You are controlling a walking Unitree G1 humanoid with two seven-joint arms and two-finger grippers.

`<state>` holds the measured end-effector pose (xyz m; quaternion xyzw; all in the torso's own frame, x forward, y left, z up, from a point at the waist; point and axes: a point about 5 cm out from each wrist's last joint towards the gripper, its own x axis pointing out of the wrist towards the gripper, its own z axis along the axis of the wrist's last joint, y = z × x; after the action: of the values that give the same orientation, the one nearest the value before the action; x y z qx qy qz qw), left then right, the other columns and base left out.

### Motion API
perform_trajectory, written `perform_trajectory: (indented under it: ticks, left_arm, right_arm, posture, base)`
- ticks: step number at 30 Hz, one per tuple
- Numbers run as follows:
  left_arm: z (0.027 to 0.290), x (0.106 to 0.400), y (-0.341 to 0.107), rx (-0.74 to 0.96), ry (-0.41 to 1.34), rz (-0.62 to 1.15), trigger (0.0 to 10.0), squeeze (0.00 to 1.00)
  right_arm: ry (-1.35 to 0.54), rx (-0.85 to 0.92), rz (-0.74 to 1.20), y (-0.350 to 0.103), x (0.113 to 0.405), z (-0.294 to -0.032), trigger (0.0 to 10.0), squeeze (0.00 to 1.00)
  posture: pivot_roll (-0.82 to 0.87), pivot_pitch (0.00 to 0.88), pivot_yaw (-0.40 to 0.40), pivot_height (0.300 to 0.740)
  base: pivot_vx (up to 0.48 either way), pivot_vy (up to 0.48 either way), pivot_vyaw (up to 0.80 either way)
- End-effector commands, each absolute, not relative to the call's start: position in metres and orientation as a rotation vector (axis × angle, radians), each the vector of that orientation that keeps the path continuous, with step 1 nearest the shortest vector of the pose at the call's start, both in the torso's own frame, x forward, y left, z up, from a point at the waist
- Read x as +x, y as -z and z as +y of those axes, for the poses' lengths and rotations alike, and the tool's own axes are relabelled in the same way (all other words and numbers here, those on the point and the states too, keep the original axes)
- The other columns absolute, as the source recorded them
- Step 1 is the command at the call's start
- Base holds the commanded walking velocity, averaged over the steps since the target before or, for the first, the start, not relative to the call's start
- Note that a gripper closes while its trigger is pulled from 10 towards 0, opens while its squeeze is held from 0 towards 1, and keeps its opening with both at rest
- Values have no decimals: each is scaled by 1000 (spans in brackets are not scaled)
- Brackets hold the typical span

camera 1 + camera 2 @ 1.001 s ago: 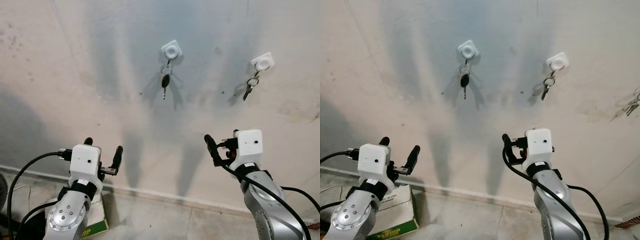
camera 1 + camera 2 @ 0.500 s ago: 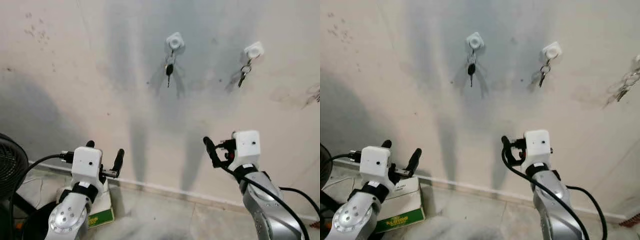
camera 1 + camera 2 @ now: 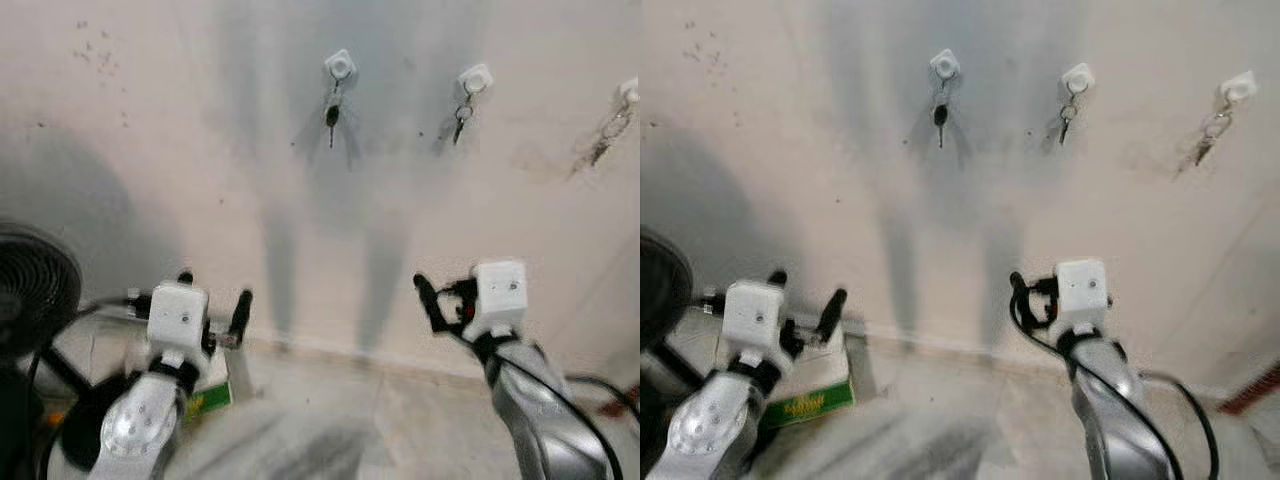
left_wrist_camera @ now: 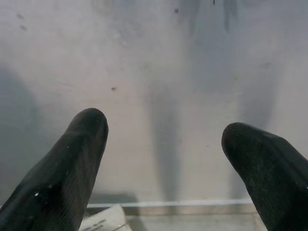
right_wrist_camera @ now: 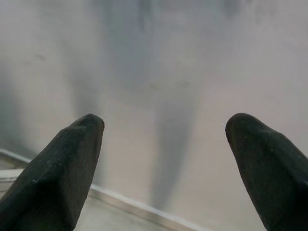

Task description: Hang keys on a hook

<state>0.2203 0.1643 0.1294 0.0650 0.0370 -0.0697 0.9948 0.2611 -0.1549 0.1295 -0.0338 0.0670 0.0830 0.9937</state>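
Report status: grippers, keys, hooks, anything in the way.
Left gripper and right gripper open, empty, low before the wall. Keys hang on the left hook, middle hook and right hook. Fan at left.

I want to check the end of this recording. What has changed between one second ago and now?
The camera has drawn back from the wall: the hooks and keys look smaller and higher, and a third hook with keys and a fan have come into view. Both key sets stay on their hooks. The left gripper and right gripper stay open and empty.
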Motion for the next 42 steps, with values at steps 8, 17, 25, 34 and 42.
perform_trajectory:
  ticks: [8,17,25,34,42]
  left_arm:
    - [161,220,-131,127,145,68,10000,0]
    - [160,220,-130,126,151,70,10000,0]
    - [159,221,-129,129,161,69,10000,0]
    - [159,222,-130,132,164,67,10000,0]
    - [159,223,-130,133,164,66,10000,0]
  right_arm:
    - [-135,-104,126,-131,261,-162,10000,0]
    - [-147,-88,128,-130,262,-159,10000,0]
    - [-148,-85,126,-130,263,-158,10000,0]
    - [-148,-82,126,-130,263,-157,10000,0]
    - [-142,-83,126,-129,264,-158,10000,0]
  posture:
    - [106,1,2,740]
    - [103,0,3,740]
    - [101,0,6,740]
    - [99,0,9,740]
    - [99,0,11,740]
  base:
    - [-299,0,0]
    - [-300,0,0]
    - [-299,0,0]
    - [-298,0,0]
    - [-298,0,0]
